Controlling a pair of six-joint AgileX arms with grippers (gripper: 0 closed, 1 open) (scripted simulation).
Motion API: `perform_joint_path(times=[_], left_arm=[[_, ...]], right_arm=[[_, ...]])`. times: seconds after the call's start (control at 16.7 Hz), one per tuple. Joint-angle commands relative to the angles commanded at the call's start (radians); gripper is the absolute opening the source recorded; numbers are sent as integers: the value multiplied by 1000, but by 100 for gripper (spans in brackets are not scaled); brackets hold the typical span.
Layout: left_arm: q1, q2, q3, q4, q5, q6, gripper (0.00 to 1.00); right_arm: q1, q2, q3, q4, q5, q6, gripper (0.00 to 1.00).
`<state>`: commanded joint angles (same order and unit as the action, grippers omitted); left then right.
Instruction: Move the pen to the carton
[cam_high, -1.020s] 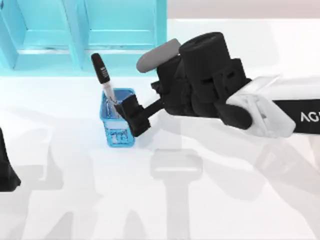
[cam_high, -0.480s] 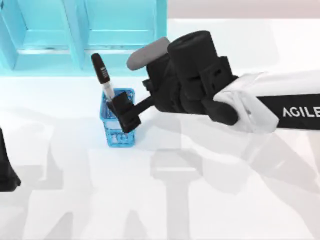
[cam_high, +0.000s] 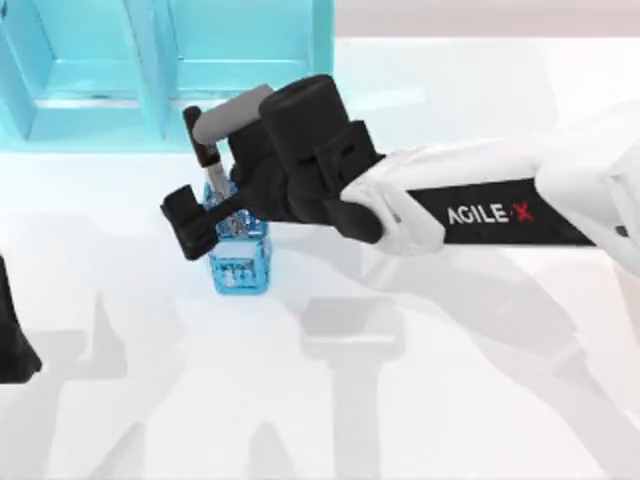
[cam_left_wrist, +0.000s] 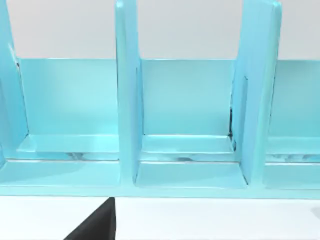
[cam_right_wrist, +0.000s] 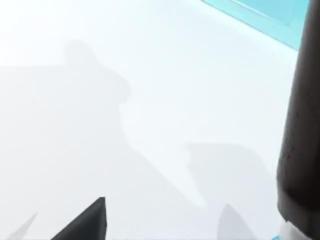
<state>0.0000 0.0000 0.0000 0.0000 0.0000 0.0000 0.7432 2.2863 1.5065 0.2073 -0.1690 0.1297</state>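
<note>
Pen (cam_high: 204, 150) stands in blue mesh cup (cam_high: 238, 262), upper left; right end effector (cam_high: 203, 218) beside it, fingers apart.

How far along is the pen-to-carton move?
Done: nothing delivered; the pen stands in the blue mesh cup by the carton. In hand: the right gripper is at the cup's left edge below the pen's black cap; whether its jaws hold the pen can't be told. Left: grasp, lift out, carry to the carton. The left gripper sits parked at the table's left edge.
</note>
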Motion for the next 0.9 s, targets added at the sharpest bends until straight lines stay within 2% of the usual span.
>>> perform_joint_path(times=[0.24, 0.9], left_arm=[[0, 0, 0, 0, 0, 0, 100], [0, 0, 0, 0, 0, 0, 100]], right_arm=[[0, 3, 3, 0, 0, 0, 100], [0, 3, 3, 0, 0, 0, 17]])
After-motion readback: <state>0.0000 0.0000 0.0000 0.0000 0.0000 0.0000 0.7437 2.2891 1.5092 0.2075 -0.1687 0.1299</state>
